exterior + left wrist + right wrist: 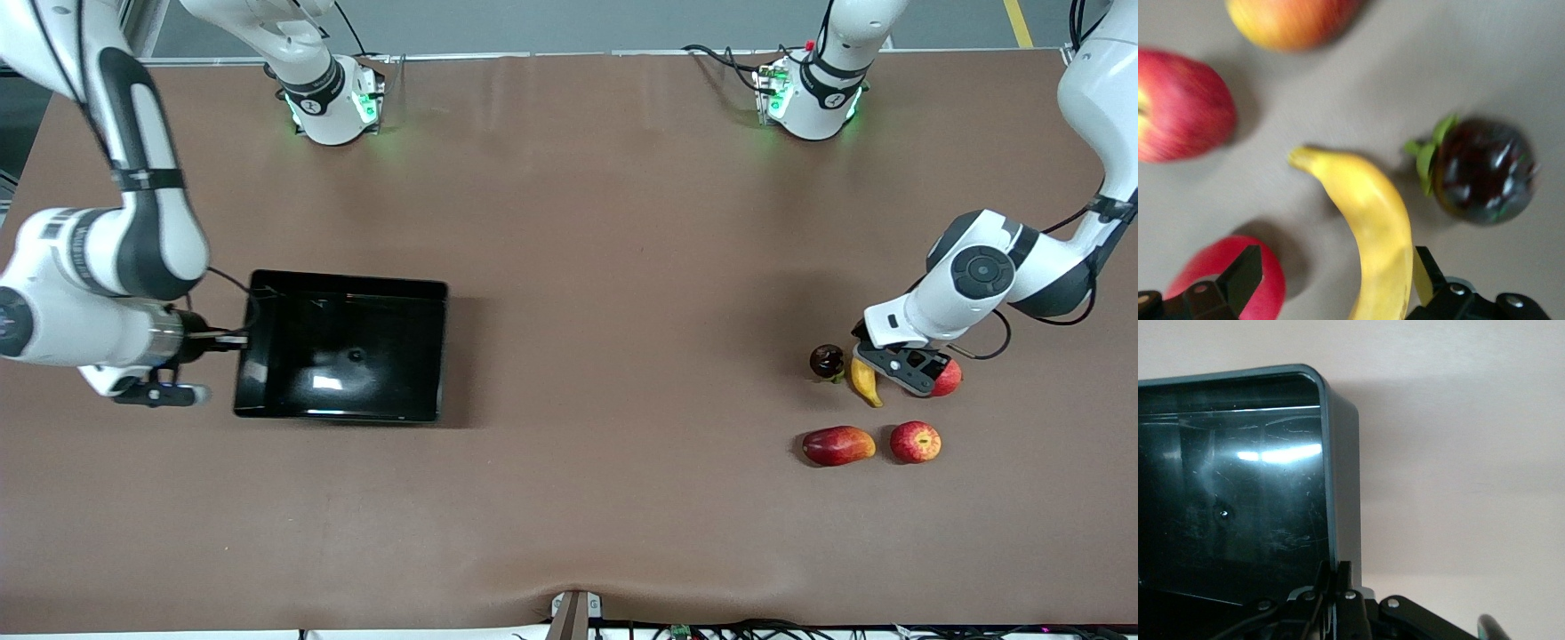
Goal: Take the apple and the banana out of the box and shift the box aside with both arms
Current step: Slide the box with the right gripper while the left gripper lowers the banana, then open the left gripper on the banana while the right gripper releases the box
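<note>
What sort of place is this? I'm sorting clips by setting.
Probably a robotics lab: two white arms bolted along a brown-covered table, cables at its edge. The left pincer is open over a banana; the right pincer is shut on the black box rim.

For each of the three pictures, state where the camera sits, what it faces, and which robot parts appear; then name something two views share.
Front view: high across the table, facing both bases; both white arms show.
Left wrist view: on the left arm, looking down at the long curved yellow banana; open left gripper shows.
Right wrist view: on the right arm, facing the shallow glossy black plastic bin; right gripper pinches its wall.
Shared: banana, front and left wrist.
</note>
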`<action>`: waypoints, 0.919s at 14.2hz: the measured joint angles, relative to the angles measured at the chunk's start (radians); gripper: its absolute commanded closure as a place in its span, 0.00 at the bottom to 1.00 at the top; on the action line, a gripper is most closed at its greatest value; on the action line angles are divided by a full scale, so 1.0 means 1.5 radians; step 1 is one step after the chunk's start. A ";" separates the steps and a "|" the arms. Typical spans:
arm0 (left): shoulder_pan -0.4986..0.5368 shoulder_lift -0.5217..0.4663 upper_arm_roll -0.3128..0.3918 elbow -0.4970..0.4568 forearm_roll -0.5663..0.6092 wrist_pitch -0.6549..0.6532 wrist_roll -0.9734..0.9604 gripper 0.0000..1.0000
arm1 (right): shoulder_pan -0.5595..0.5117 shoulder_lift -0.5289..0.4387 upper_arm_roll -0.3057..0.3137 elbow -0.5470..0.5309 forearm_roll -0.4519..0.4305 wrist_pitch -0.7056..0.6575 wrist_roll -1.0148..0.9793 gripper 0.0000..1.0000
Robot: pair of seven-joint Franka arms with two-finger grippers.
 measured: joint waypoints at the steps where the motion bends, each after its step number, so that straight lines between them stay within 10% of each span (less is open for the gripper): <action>1: 0.000 -0.009 -0.019 0.010 -0.017 -0.010 -0.008 0.00 | -0.021 0.000 0.000 -0.007 0.000 0.007 -0.027 1.00; 13: -0.002 -0.040 -0.251 0.257 -0.098 -0.390 -0.018 0.00 | -0.152 0.014 0.001 -0.098 0.005 0.139 -0.216 0.98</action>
